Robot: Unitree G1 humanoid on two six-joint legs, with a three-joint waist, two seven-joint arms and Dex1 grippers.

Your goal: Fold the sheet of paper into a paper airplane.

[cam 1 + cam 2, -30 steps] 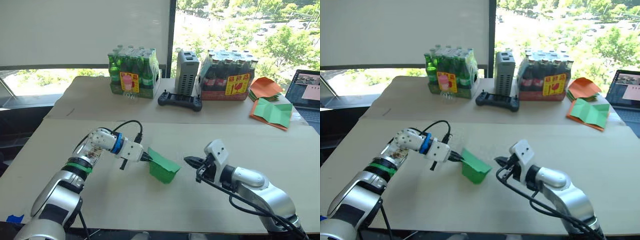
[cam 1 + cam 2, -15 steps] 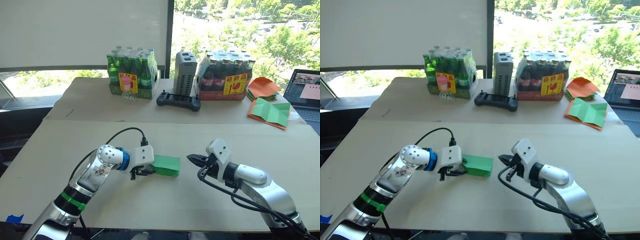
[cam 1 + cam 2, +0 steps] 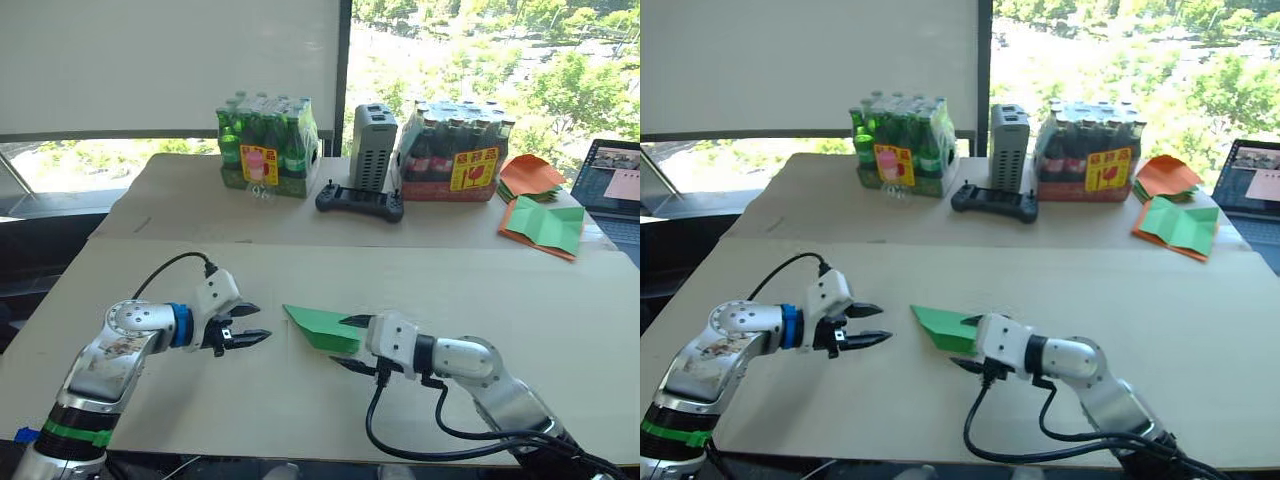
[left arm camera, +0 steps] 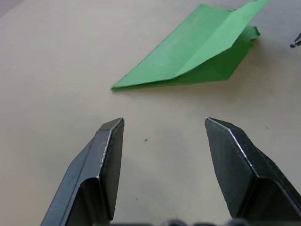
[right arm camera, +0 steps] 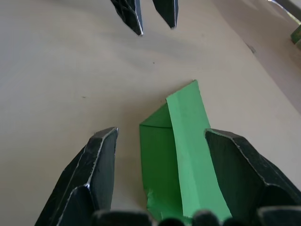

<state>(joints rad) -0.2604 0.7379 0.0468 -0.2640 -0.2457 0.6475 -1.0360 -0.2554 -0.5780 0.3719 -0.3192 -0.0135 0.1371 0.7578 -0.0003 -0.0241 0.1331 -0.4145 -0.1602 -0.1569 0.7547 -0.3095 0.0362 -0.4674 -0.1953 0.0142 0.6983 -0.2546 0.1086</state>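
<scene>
The sheet of paper (image 3: 318, 324) is bright green and lies on the table, folded into a slim pointed dart shape with layered flaps. Its point faces my left gripper (image 3: 262, 323), which stands open a short way to the left, apart from the paper (image 4: 197, 54). My right gripper (image 3: 340, 343) is open at the paper's wide right end. In the right wrist view the paper (image 5: 176, 155) lies between the two spread fingers, nearer one of them, and they are not closed on it.
At the table's back stand a pack of green bottles (image 3: 266, 148), a grey box (image 3: 373, 147), a black controller (image 3: 360, 203) and a pack of dark bottles (image 3: 455, 152). Orange and green sheets (image 3: 540, 225) lie back right, next to a laptop (image 3: 612, 178).
My left gripper let go of the paper, opened and drew back to the left. The paper now lies flat on the table. My right gripper opened and moved in around its right end.
</scene>
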